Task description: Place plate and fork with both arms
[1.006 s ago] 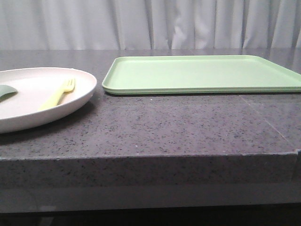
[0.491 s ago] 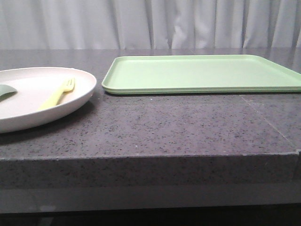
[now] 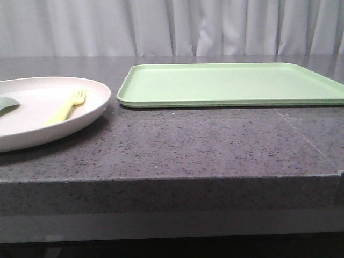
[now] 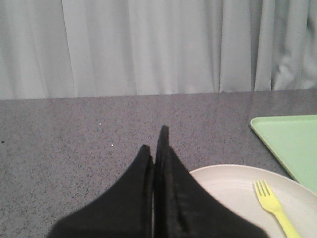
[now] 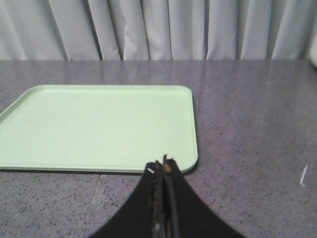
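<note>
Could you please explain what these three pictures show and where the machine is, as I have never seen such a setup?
The machine is a robot with two arms, each ending in a black gripper. One picture looks forward over a grey speckled table; neither arm shows there. The other two come from cameras on the wrists, so each shows its own gripper at the bottom edge: the left gripper and the right gripper. Both are shut and hold nothing. On the table lie a cream plate and, beside it, a light-green tray with nothing on it. On the plate rest a pale-yellow fork and a small teal-green piece that is partly cut off by the picture's edge.
</note>
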